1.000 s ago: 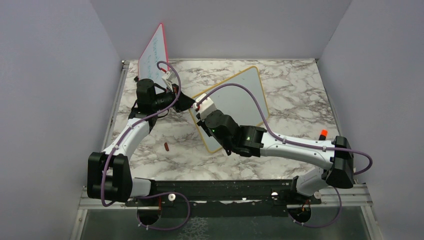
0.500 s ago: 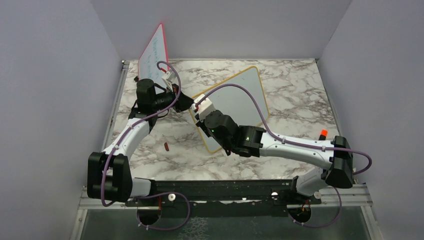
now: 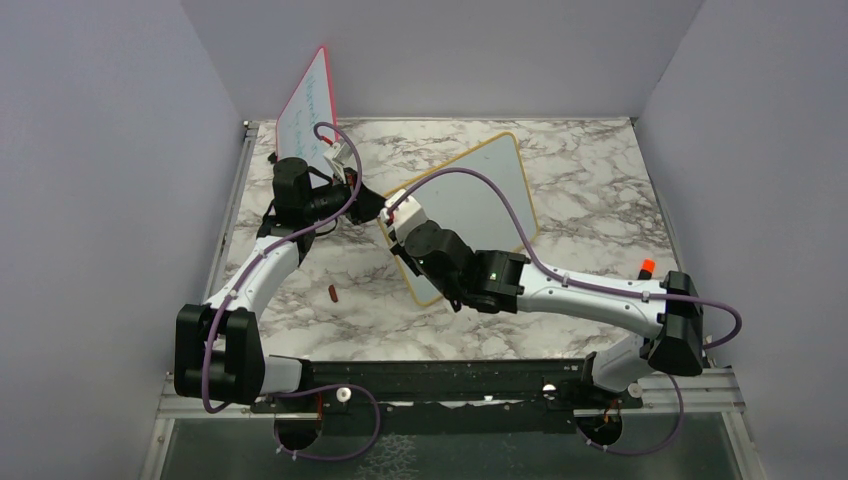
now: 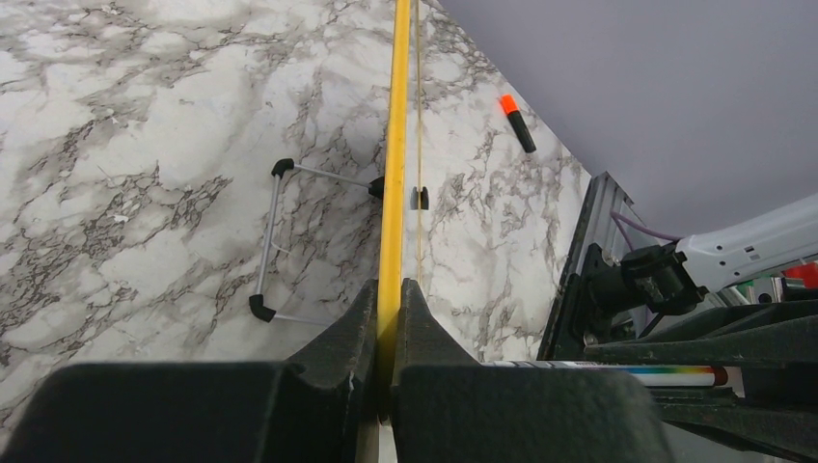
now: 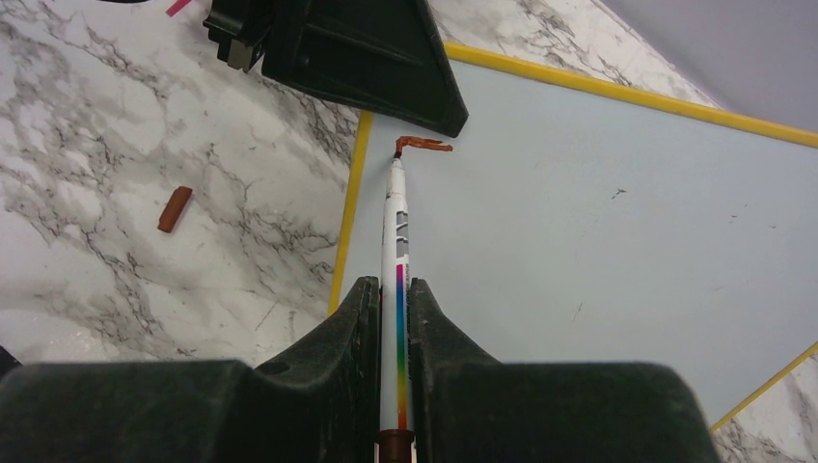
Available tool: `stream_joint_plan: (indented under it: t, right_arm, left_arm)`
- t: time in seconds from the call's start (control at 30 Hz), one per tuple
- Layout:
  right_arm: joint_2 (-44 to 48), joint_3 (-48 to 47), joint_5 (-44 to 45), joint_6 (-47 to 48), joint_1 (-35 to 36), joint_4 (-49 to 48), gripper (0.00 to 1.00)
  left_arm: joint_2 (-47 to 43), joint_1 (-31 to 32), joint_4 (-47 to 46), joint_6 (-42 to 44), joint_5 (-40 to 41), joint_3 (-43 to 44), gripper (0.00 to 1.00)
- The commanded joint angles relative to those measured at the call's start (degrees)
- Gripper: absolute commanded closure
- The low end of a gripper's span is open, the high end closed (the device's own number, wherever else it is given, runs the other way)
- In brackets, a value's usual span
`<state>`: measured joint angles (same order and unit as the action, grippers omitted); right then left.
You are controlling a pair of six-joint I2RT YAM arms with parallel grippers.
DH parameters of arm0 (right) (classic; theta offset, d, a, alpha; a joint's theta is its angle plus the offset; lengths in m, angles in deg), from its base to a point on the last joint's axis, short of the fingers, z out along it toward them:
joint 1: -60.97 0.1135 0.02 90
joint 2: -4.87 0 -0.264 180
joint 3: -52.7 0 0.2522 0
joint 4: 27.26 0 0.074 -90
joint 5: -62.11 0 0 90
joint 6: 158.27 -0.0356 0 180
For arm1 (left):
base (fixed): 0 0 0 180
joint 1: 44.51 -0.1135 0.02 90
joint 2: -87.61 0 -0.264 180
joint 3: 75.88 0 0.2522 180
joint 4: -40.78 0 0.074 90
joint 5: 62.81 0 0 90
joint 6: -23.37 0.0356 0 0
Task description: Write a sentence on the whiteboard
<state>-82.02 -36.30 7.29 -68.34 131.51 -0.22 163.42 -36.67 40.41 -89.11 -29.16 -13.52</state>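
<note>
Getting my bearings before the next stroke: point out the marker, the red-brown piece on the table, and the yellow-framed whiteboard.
marker (image 5: 396, 241): right wrist view, on its white barrel.
red-brown piece (image 5: 175, 209): right wrist view, on its middle.
whiteboard (image 5: 579, 212): right wrist view, on its bare white face.

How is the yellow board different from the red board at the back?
The yellow board has a yellow frame; the red board has a red one. The yellow board carries only one short red-brown stroke at the marker tip; the red board shows faint bluish writing. The left gripper pinches the yellow board's edge; the red board stands untouched at the back left. Both are white boards with coloured frames.
</note>
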Motion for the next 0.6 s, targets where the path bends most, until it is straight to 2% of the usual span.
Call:
stream_joint_plan:
  t: [0.0, 0.57]
  right_arm:
    - [-1.6, -1.8, -0.2, -2.3, 0.0, 5.0, 0.99]
    - [-2.9, -2.8, -3.2, -5.7, 0.0, 11.7, 0.99]
  left_arm:
    - [0.8, 1.0, 2.2, 1.0, -1.3, -0.9, 1.00]
    - [0.7, 1.0, 2.2, 1.0, -1.2, -0.9, 1.00]
